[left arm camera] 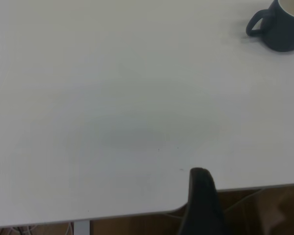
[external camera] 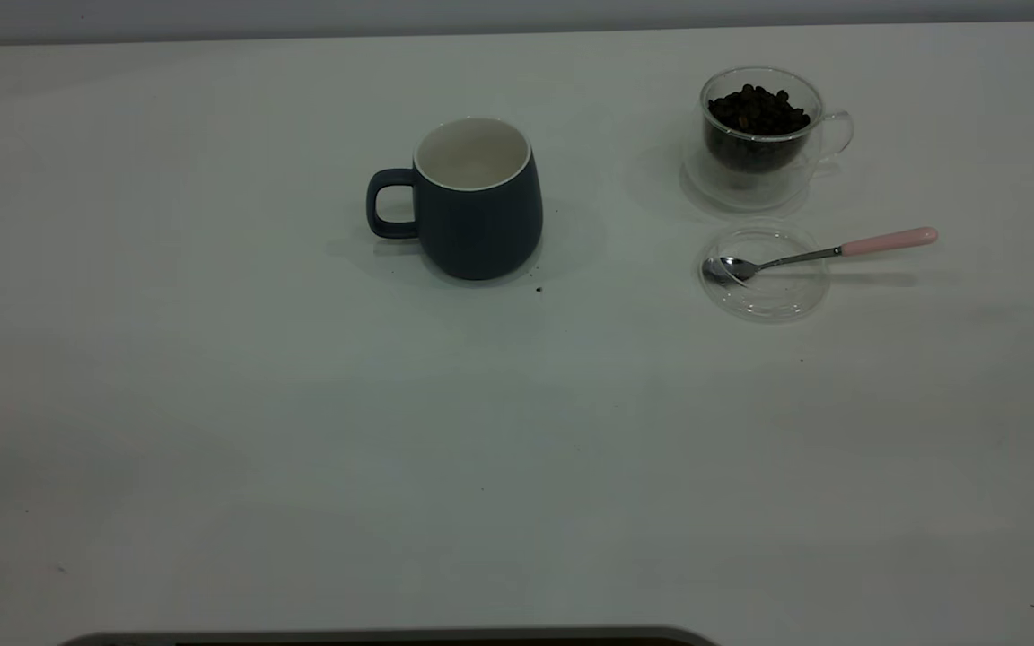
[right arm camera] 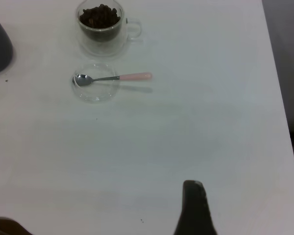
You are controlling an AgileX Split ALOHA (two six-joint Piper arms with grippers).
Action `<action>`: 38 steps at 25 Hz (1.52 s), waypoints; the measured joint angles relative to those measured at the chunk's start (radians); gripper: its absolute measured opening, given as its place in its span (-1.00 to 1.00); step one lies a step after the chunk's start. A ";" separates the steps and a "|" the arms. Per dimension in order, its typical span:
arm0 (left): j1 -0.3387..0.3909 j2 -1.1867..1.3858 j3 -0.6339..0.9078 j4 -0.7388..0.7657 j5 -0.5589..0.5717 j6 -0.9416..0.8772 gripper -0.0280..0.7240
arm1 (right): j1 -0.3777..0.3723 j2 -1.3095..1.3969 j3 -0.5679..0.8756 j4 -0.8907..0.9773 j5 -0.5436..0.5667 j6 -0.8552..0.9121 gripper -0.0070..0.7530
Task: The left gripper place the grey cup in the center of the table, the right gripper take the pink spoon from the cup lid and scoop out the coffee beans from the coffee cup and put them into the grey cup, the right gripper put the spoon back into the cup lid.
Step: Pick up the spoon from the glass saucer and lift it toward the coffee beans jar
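Note:
The grey cup (external camera: 479, 211) stands upright near the table's middle with its handle toward the left side; its inside looks bare. It also shows in the left wrist view as the grey cup (left arm camera: 280, 27). At the right rear stands the coffee cup (external camera: 759, 135), holding the coffee beans (external camera: 757, 109). Just in front of it lies the cup lid (external camera: 764, 274). The pink spoon (external camera: 827, 251) rests with its bowl in the lid and its handle out to the right. My left gripper (left arm camera: 200, 171) hangs shut over the table's edge, far from the cup. My right gripper (right arm camera: 192, 183) is shut, well short of the pink spoon (right arm camera: 112, 77).
The white table (external camera: 302, 431) carries a few dark specks, one just beside the grey cup's base (external camera: 538, 289). Neither arm shows in the exterior view. The table's right edge (right arm camera: 279, 98) runs close by my right gripper.

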 joint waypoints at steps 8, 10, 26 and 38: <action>0.000 0.000 0.000 0.000 0.000 0.000 0.58 | 0.000 0.000 0.000 0.006 0.000 0.007 0.56; 0.000 0.000 0.000 0.000 0.000 0.001 0.58 | 0.000 0.005 -0.004 0.007 -0.003 0.009 0.56; 0.000 0.000 0.000 0.000 0.000 0.003 0.58 | 0.000 0.947 -0.430 0.452 -0.200 -0.171 0.56; 0.000 0.000 0.000 0.000 0.000 0.003 0.58 | -0.034 1.479 -0.457 0.755 -0.266 -0.436 0.56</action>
